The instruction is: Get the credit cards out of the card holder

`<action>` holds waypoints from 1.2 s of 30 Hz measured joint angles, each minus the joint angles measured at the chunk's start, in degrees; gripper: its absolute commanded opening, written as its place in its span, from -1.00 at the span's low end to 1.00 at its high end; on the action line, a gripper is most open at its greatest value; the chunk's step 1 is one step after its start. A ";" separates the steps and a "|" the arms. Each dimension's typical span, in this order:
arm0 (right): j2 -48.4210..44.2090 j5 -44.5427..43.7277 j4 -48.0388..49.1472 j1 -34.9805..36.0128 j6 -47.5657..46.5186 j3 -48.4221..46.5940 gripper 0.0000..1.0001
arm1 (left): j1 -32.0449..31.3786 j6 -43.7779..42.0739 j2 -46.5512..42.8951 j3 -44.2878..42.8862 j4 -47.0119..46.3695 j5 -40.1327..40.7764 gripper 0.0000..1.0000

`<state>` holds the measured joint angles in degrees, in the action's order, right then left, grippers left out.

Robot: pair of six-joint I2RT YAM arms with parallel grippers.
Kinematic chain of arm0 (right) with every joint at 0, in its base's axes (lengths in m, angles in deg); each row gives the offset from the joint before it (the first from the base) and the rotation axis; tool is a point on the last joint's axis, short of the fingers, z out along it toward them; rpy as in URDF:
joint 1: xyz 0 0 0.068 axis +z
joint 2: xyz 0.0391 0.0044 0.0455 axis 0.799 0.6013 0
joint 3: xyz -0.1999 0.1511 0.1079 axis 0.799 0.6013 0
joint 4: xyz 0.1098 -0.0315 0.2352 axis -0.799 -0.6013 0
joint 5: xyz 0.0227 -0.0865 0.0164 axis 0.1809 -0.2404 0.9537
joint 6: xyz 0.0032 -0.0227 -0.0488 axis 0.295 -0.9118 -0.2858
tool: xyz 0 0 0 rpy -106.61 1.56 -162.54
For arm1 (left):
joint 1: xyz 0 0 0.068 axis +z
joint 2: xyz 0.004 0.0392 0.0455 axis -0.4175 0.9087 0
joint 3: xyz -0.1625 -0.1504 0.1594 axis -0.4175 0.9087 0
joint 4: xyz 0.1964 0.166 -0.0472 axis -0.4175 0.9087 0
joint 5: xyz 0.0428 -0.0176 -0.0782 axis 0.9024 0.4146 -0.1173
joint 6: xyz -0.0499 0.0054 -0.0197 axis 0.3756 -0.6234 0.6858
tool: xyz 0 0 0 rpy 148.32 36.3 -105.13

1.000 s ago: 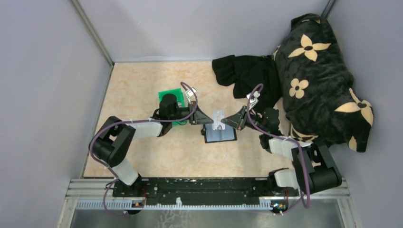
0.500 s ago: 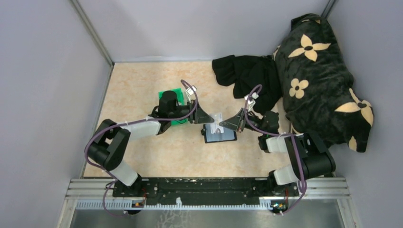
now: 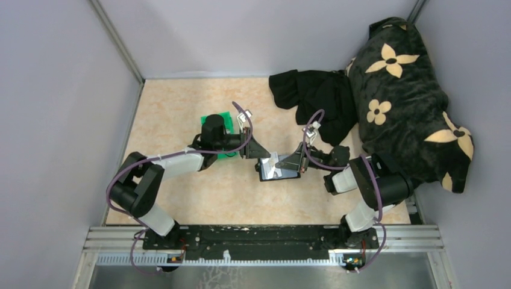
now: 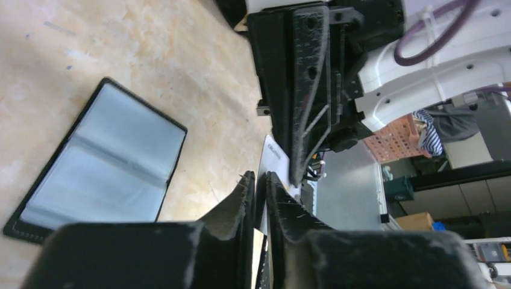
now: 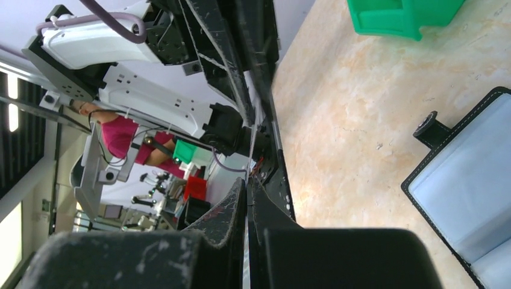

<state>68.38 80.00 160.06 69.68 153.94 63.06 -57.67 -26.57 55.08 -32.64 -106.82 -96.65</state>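
**Holding one pale card between two grippers**

From above, the left gripper (image 3: 267,156) and right gripper (image 3: 289,164) meet tip to tip just over the card holder (image 3: 280,175). The holder lies open on the table (image 3: 181,192), and the pale card (image 3: 275,161) is raised between the two grippers.

In the left wrist view, the left jaws are drawn almost together, pinching the card's edge. The holder's two glossy faces lie flat beside them.

In the right wrist view, the right jaws are likewise nearly closed, with a thin pale line between them that looks like the same card. The holder's tab and the green bin (image 5: 401,15) sit beyond.

This looks like a handover. One gripper should let go fully before the other draws away, or the card may bend or twist.

Count: one card visible, with no gold-brown one in sight. There is one holder, one bin and two grippers.
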 measured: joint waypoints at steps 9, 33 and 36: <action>-0.26 -0.44 0.33 0.02 0.11 0.13 0.41 | 0.09 0.76 -0.98 0.22 -2.51 -1.38 -1.00; -17.22 -14.71 -32.98 -5.97 -23.67 3.21 0.37 | 7.13 4.90 -29.40 13.11 18.08 72.85 -1.00; -15.78 -14.51 -32.33 -5.97 -23.58 3.21 0.33 | 7.13 4.83 -27.15 15.23 14.60 77.29 -1.00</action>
<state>52.60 65.48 127.74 63.71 130.36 66.28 -50.54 -21.74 27.93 -17.40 -92.22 -19.36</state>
